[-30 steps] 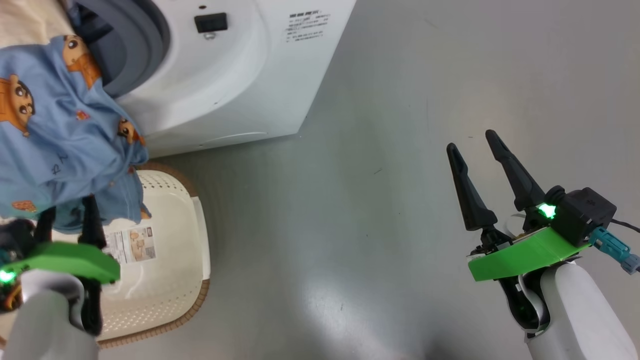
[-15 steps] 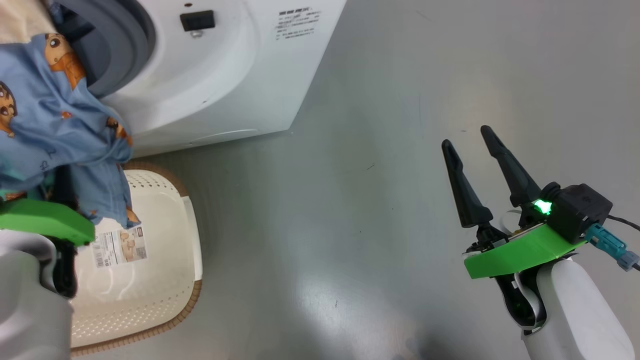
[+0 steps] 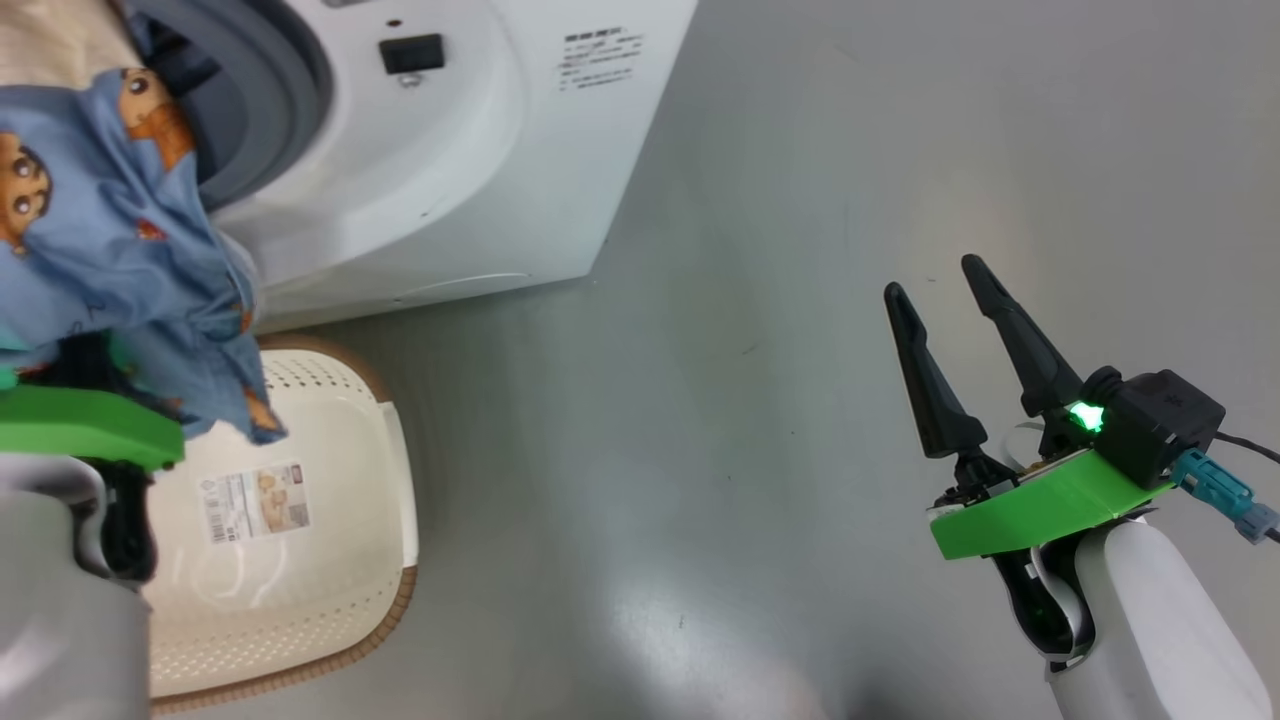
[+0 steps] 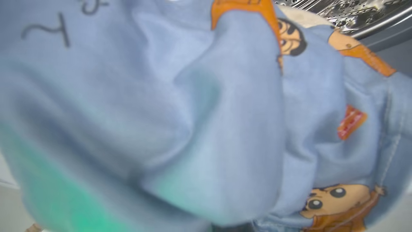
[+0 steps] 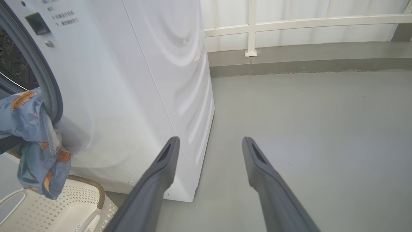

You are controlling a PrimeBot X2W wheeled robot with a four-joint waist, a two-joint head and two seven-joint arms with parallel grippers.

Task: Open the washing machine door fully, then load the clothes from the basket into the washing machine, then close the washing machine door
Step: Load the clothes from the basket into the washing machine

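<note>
The clothes [image 3: 90,230], light blue with orange cartoon figures, hang from the open mouth of the washing machine [image 3: 480,170] down over the basket [image 3: 330,530]. My left arm's green wrist plate [image 3: 90,430] sits just under the fabric, which covers the fingers. In the left wrist view the clothes [image 4: 206,112] lie right against the camera, with the steel drum [image 4: 354,13] behind. My right gripper [image 3: 935,278] is open and holds nothing, out over the floor on the right. The washing machine door is out of view.
The basket [image 5: 80,199] stands on the floor against the front of the machine [image 5: 128,80], a paper label [image 3: 255,500] inside it. Grey floor [image 3: 750,450] stretches to the right. A white railing [image 5: 251,29] and a low kerb run behind.
My left gripper's fingers, seen open just below the clothes a second ago, have gone up under the fabric. The hem is now bunched and lifted. The right arm has not moved.
</note>
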